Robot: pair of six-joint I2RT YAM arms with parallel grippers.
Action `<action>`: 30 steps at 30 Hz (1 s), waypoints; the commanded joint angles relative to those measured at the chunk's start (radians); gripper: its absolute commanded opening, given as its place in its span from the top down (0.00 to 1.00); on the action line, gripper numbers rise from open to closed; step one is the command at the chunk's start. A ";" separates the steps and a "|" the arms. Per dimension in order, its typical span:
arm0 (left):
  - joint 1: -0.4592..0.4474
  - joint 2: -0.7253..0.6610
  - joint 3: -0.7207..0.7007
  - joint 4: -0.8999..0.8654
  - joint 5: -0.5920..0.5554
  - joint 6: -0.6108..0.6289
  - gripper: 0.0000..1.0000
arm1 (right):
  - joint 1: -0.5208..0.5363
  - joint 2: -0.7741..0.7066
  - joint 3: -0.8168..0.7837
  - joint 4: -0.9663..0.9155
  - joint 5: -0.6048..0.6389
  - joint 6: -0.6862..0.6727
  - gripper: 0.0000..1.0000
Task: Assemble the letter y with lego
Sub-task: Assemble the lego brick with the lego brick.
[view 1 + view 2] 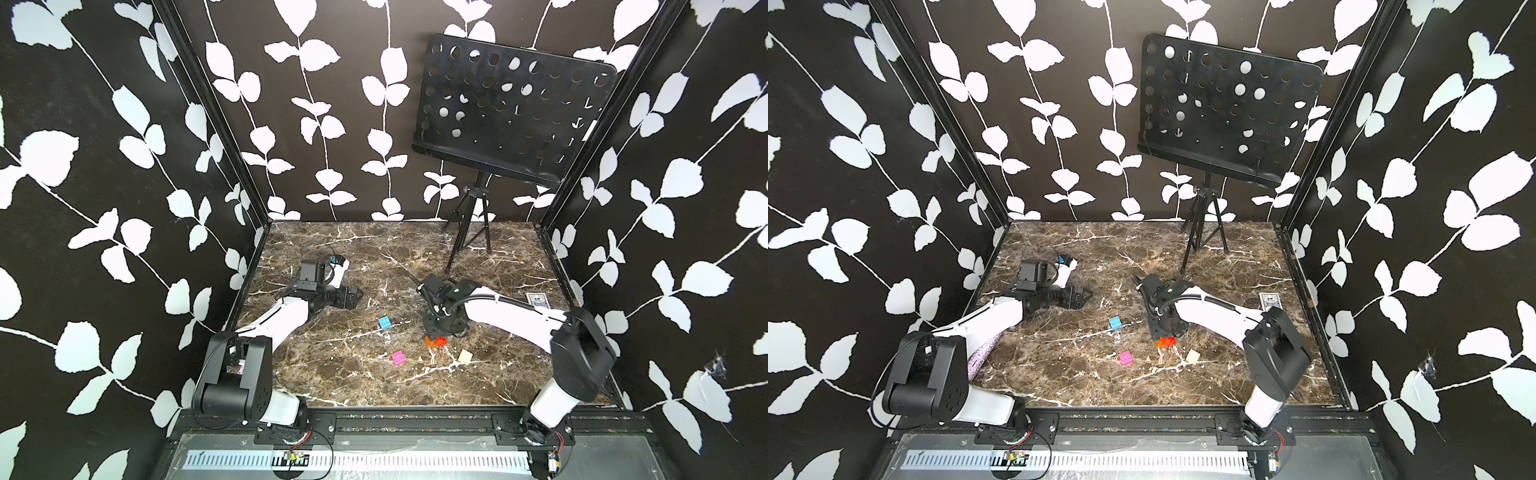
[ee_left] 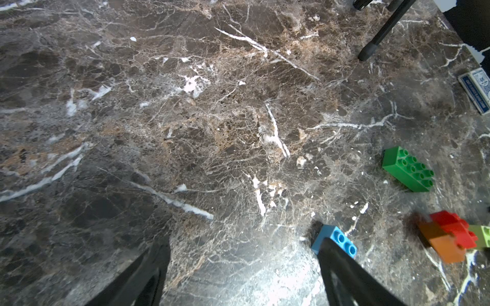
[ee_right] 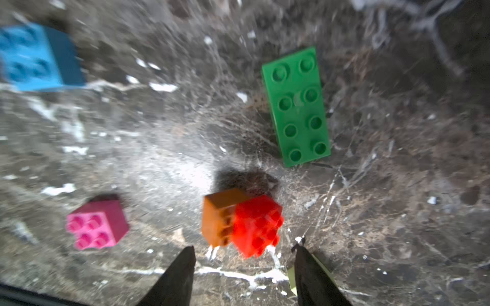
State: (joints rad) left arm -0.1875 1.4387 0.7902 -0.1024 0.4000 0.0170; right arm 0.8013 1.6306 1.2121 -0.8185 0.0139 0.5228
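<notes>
Pink brick (image 1: 399,358) lying on tabletop (image 1: 332,386) at 8 o'clock of tilted orange pair (image 3: 241,222); cream brick (image 1: 465,356) at 4. Right end effector (image 3: 244,246) hovering just over the pair, released, gripping nothing. Blue brick (image 1: 385,322) at 10. Left end effector (image 2: 244,239) released, empty. Green brick (image 3: 297,106) lying flat beyond.

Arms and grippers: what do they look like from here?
Both arms, left arm and right arm, have white shell links between bulky black joint housings. A black cable runs along the right arm's forearm. The left gripper and right gripper have black fingers tapering to points.
</notes>
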 commanded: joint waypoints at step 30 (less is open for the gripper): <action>-0.001 -0.014 0.003 -0.022 0.041 0.104 0.09 | -0.185 -0.192 -0.335 0.271 -0.301 -1.414 0.38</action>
State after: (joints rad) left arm -0.1875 1.4376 0.7902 -0.1146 0.4225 0.1108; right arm 0.6189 1.4090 0.8688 -0.5755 -0.2264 -0.8349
